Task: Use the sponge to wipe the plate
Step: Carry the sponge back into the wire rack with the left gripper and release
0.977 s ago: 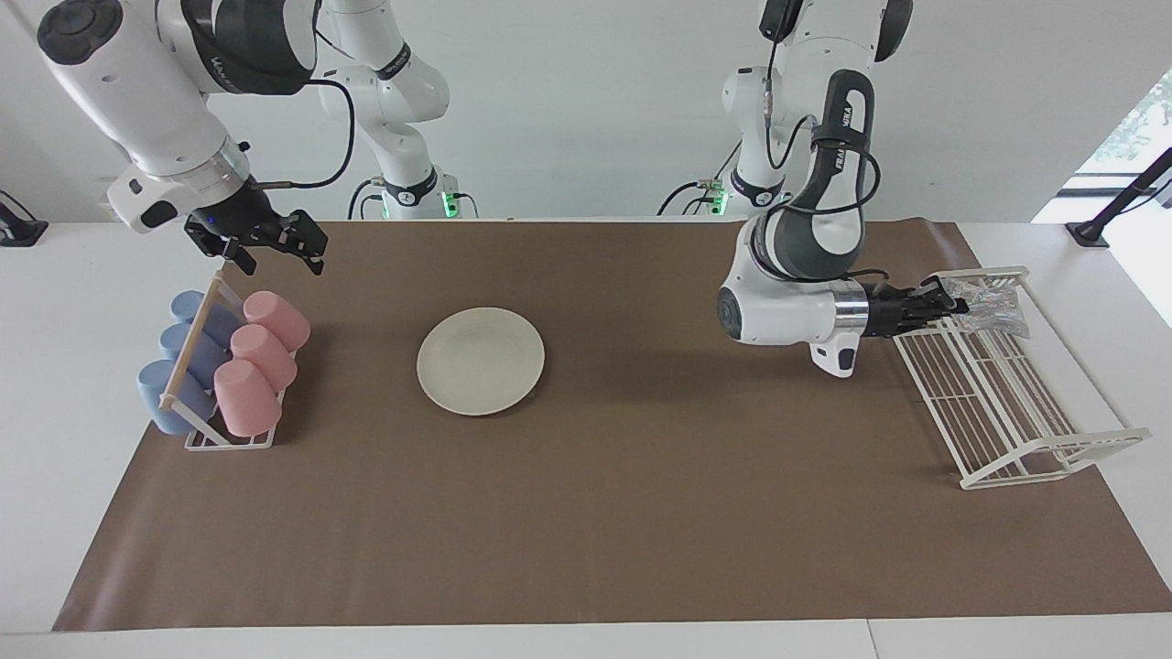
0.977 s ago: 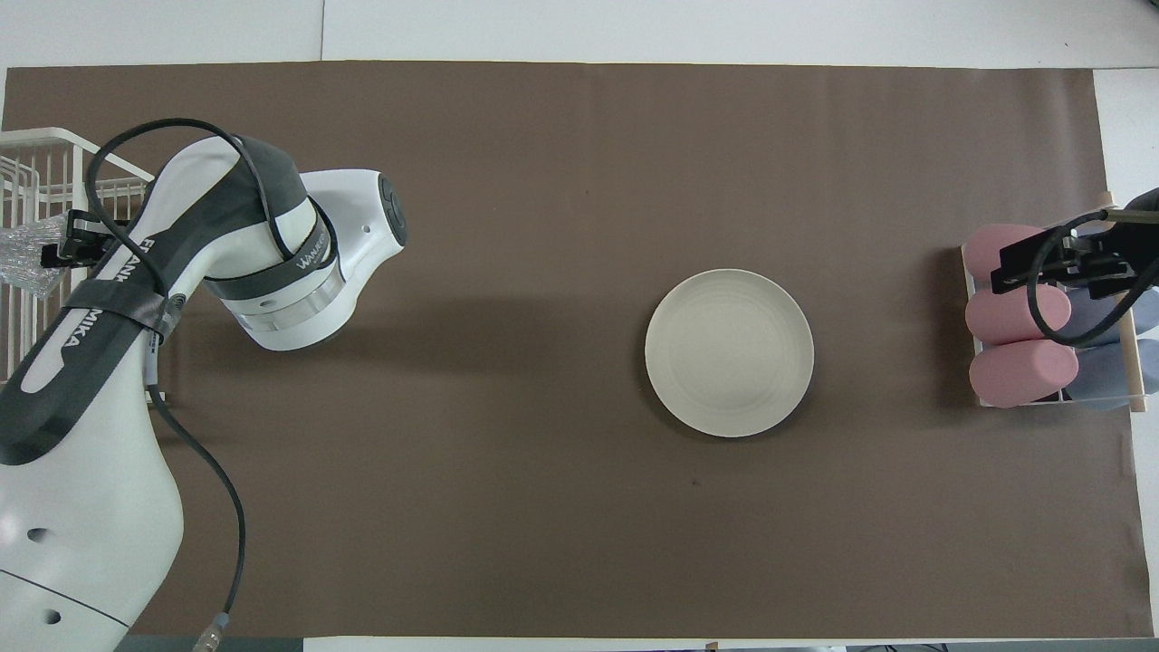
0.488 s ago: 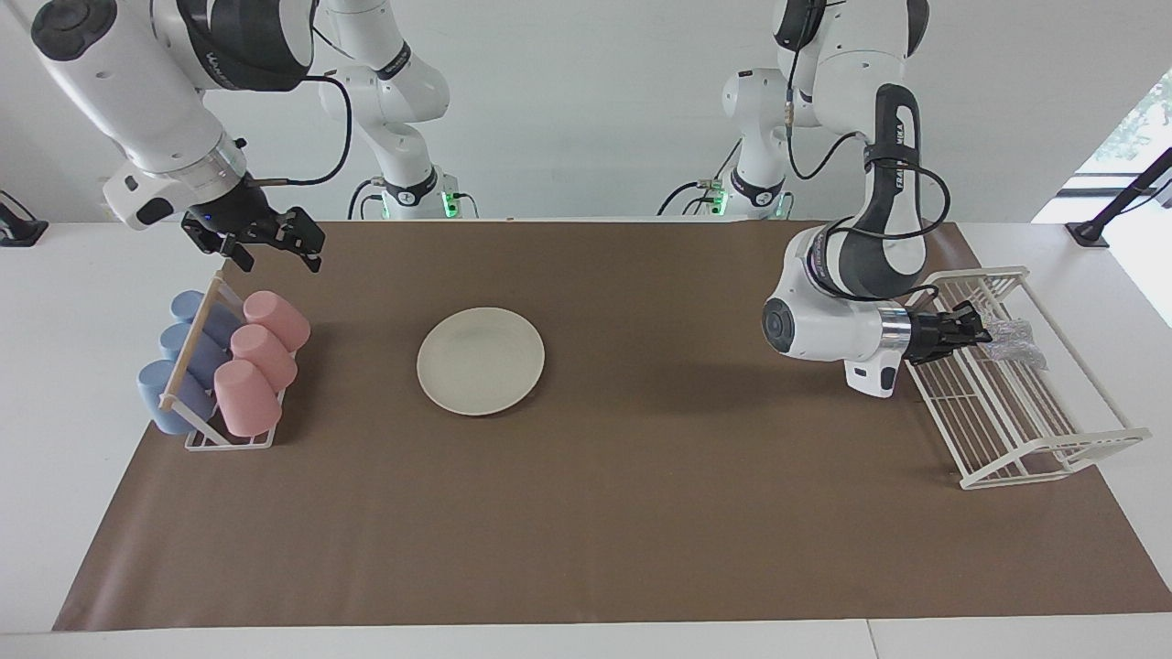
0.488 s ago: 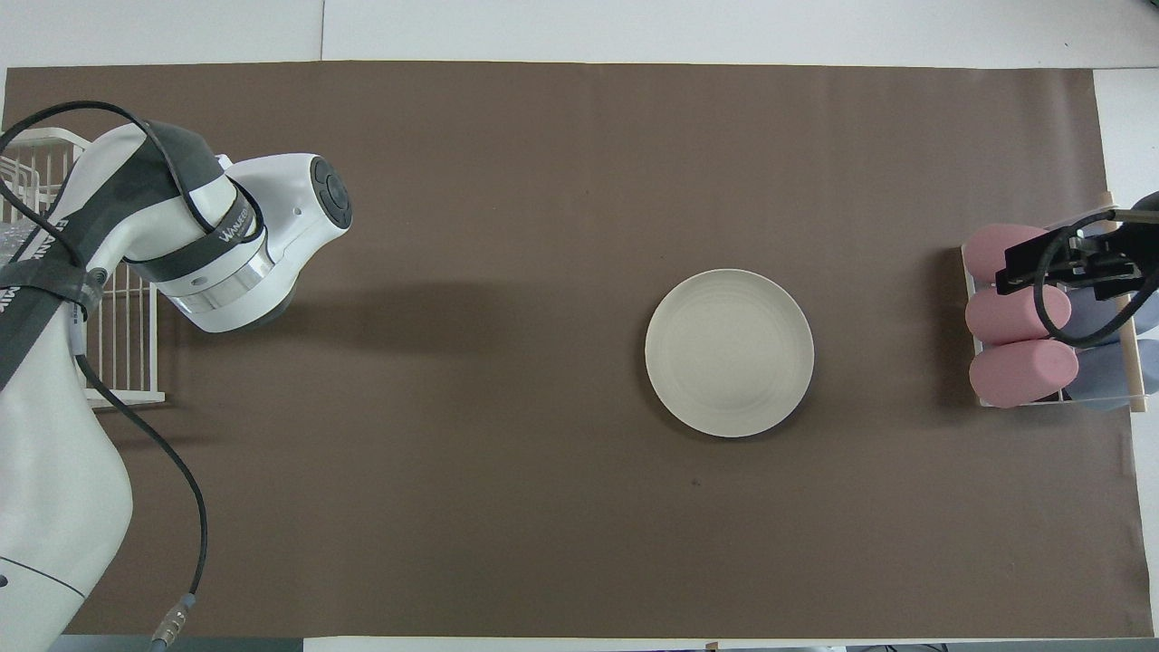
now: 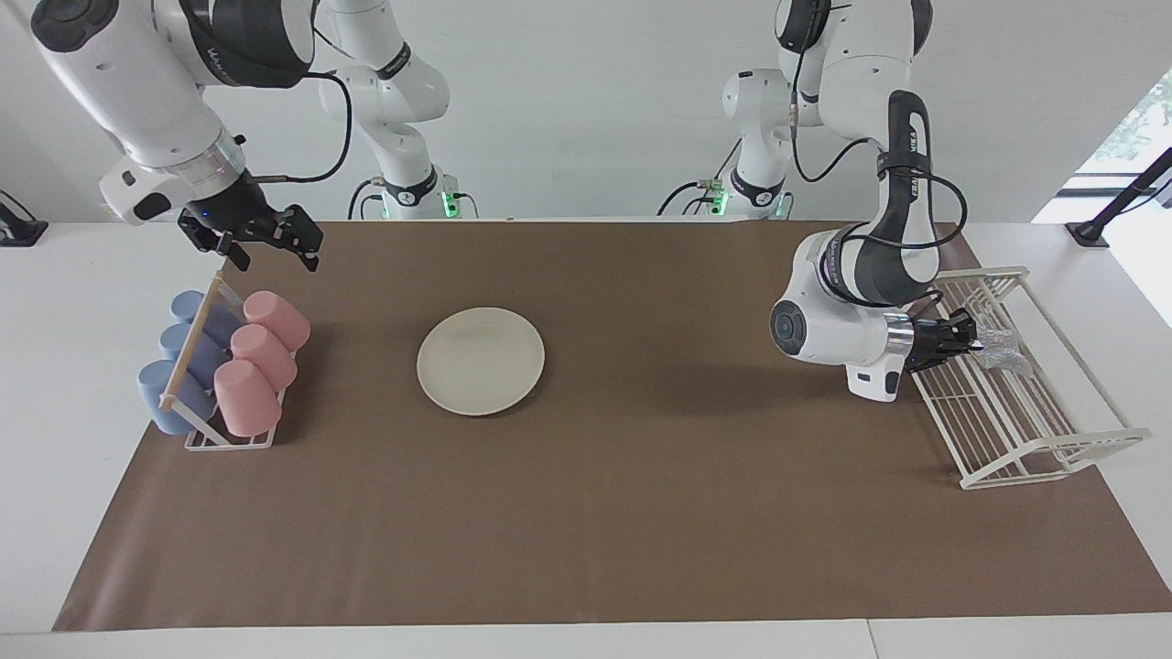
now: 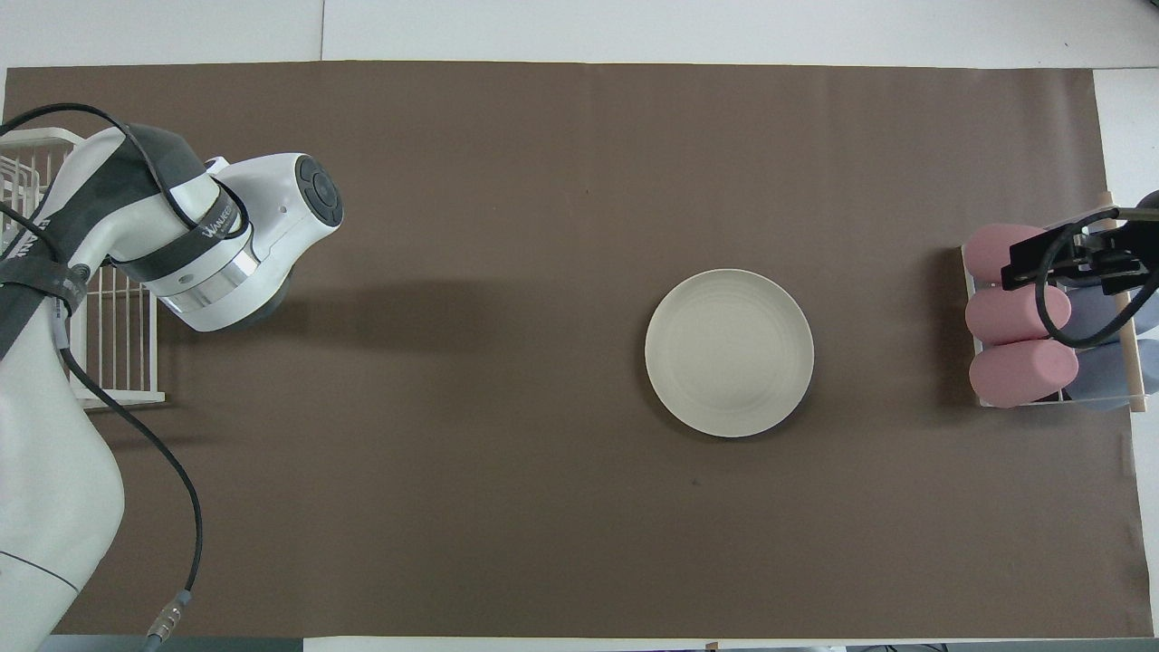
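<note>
I see my left gripper (image 5: 972, 335) reaching into the white wire rack (image 5: 1053, 458) at its end of the table, fingers pinched shut on the silvery sponge (image 5: 1000, 348). The cream plate (image 5: 481, 360) sits on the brown mat (image 5: 595, 513) — bare, well apart. My right gripper (image 5: 265, 243) waits, fingers wide, over the pink cups (image 5: 259, 361).

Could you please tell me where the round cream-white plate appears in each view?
Facing view: the round cream-white plate lies on the brown mat, toward the right arm's end.
Overhead view: the plate sits right of the picture's centre.
Shared landmark: the rack of pink cups beside it.
</note>
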You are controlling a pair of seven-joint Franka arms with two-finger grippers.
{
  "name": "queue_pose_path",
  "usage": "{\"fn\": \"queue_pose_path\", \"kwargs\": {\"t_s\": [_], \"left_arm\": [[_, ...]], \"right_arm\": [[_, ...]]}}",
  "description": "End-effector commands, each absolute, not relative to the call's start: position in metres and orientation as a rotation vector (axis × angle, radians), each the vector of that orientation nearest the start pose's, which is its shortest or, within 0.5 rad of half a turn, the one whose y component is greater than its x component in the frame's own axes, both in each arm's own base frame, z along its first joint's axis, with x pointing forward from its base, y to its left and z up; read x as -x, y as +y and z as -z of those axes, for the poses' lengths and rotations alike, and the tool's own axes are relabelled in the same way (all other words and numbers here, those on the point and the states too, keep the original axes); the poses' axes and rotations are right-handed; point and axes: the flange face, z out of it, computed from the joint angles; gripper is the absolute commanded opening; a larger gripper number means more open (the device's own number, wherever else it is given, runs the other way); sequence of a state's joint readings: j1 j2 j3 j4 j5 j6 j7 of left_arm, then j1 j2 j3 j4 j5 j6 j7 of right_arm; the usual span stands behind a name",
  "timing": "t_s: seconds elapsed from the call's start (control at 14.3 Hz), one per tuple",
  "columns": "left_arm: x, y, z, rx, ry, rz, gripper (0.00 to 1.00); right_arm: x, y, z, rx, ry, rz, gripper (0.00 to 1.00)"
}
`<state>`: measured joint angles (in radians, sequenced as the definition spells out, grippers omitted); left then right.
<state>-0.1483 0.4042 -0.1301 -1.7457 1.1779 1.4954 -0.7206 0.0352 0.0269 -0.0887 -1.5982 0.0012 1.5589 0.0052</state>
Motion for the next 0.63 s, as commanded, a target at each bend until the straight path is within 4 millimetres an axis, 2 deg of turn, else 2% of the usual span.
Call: {"fn": "queue_pose_path", "kwargs": {"t_s": [0.0,0.21,0.35,0.42,0.56], "left_arm": [[-0.6138,-0.0563,-0.3648,1.917,-0.105,0.043,0.56],[-0.6140,-0.0564,-0.3653,1.918,-0.106,0.044,0.58],[-0.6136,-0.0566,-0.3638,1.923,-0.109,0.039,0.66],[-0.6130,-0.0578,-0.3632,1.928,-0.111,0.035,0.72],[-0.6132,-0.0632,-0.3650,1.943,-0.115,0.037,0.90]], "right_arm": [[-0.5574,-0.0267,-0.6019,3.177,0.057,-0.070,1.00],[-0.5566,-0.0258,-0.6012,3.177,0.045,-0.082,1.00],[-0.5569,-0.0259,-0.6015,3.177,0.047,-0.077,1.00],[-0.5569,-0.0259,-0.6015,3.177,0.047,-0.077,1.00],[-0.5573,-0.0259,-0.6017,3.177,0.055,-0.072,1.00]]}}
